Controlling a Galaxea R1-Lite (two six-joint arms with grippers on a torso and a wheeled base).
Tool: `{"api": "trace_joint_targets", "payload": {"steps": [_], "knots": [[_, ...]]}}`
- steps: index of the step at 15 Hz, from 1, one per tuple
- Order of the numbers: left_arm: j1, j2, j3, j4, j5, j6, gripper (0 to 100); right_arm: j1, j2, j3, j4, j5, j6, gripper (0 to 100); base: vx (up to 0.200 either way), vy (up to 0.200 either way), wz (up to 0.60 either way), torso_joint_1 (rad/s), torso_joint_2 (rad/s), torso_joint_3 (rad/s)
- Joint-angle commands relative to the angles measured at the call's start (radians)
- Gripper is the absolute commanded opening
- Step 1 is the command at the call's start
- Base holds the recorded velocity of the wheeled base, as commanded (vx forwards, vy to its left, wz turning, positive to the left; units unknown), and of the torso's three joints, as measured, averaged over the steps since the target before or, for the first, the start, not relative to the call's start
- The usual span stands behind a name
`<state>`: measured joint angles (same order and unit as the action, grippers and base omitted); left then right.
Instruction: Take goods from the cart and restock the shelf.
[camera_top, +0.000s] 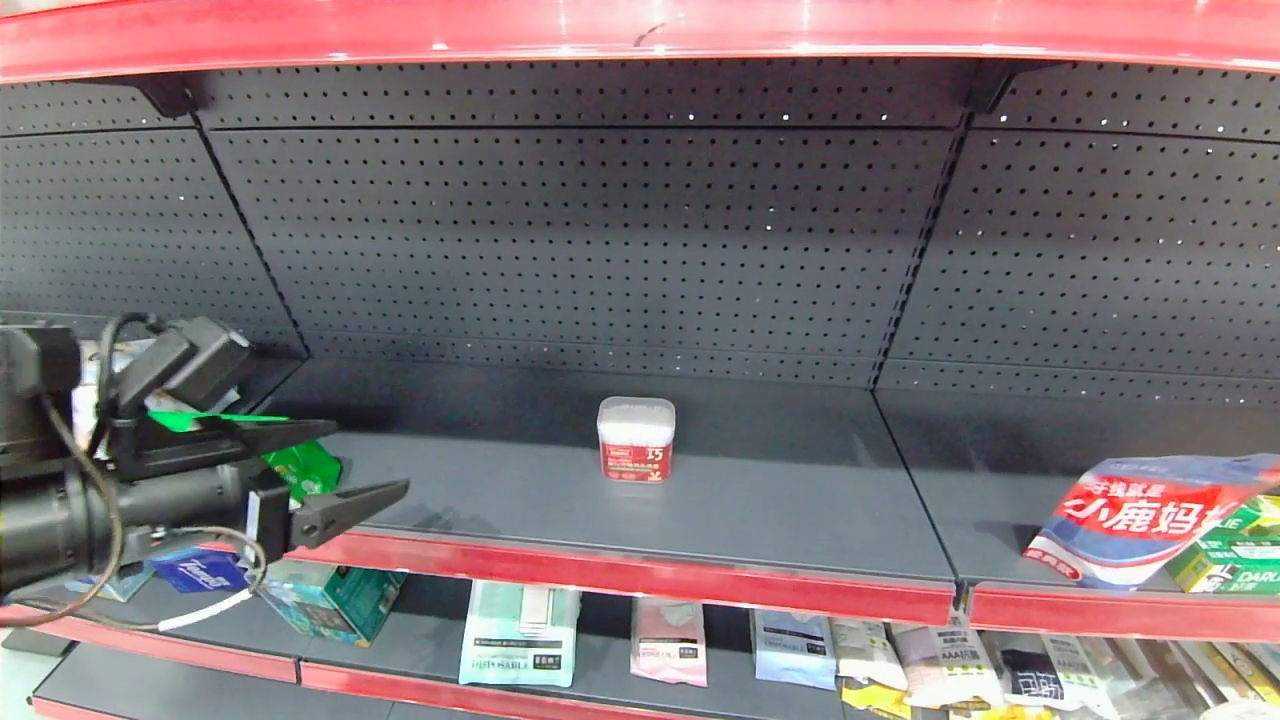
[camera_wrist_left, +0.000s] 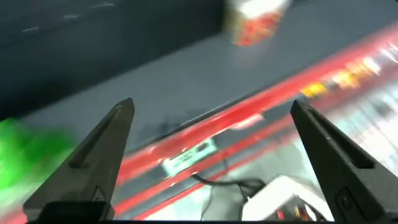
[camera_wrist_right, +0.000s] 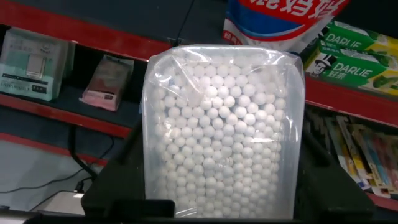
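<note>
A small tub (camera_top: 636, 440) with a white lid and red label stands upright mid-shelf on the dark grey shelf deck (camera_top: 760, 500); the left wrist view has it too (camera_wrist_left: 255, 22). My left gripper (camera_top: 370, 456) hangs open and holds nothing at the shelf's front edge, left of the tub and well apart from it. Its two dark fingers (camera_wrist_left: 106, 155) stand wide apart over the red shelf lip (camera_wrist_left: 249, 118). My right gripper (camera_wrist_right: 221, 186) is shut on a clear bag of small white balls (camera_wrist_right: 221, 124), held in front of the shelving.
A green packet (camera_top: 305, 465) lies on the deck behind the left gripper. A blue, white and red bag (camera_top: 1150, 515) and green boxes (camera_top: 1235, 555) lie at the right end. The lower shelf (camera_top: 620, 690) carries several packets and boxes. Perforated back panels (camera_top: 600, 230) close the rear.
</note>
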<state>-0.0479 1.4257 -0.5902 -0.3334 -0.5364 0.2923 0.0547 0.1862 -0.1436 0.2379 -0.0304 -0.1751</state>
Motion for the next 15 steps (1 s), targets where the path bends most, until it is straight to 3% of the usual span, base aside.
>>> {"api": "trace_joint_targets", "payload": {"steps": [1, 2, 3, 7, 9, 11, 12, 15], "knots": [[0.006, 0.303, -0.105, -0.027, -0.172, 0.126, 100, -0.004, -0.011, -0.001, 0.001, -0.003, -0.001, 0, 0.000, 0.000, 0.00, 0.000, 0.00, 0.000], [0.016, 0.395, -0.158, -0.035, -0.252, 0.194, 100, -0.006, -0.011, -0.001, 0.001, -0.013, -0.001, 0, 0.000, 0.000, 0.00, 0.000, 0.00, 0.000], [0.016, 0.450, -0.203, -0.038, -0.317, 0.223, 100, -0.012, -0.013, -0.001, 0.001, -0.019, -0.001, 0, 0.000, 0.000, 0.00, 0.000, 0.00, 0.000], [0.010, 0.598, -0.346, -0.039, -0.464, 0.232, 100, -0.050, -0.013, -0.001, 0.001, -0.020, -0.001, 0, 0.000, 0.000, 0.00, 0.000, 0.00, 0.000], [-0.029, 0.648, -0.402, -0.039, -0.530, 0.234, 100, -0.064, -0.013, -0.001, 0.001, -0.020, -0.001, 0, 0.000, 0.000, 0.00, 0.000, 0.00, 0.000], [-0.056, 0.700, -0.459, -0.052, -0.539, 0.246, 100, -0.065, -0.013, -0.002, 0.001, -0.020, -0.001, 0, 0.000, 0.000, 0.00, 0.000, 0.00, 0.000], [-0.075, 0.757, -0.528, -0.072, -0.547, 0.271, 100, -0.065, -0.013, -0.002, 0.001, -0.020, -0.001, 0, 0.000, 0.000, 0.00, 0.000, 0.00, 0.000], [-0.110, 0.809, -0.592, -0.067, -0.551, 0.269, 100, -0.065, -0.025, -0.002, 0.004, -0.020, -0.003, 0, 0.000, 0.000, 0.00, 0.000, 0.00, 0.000]]}}
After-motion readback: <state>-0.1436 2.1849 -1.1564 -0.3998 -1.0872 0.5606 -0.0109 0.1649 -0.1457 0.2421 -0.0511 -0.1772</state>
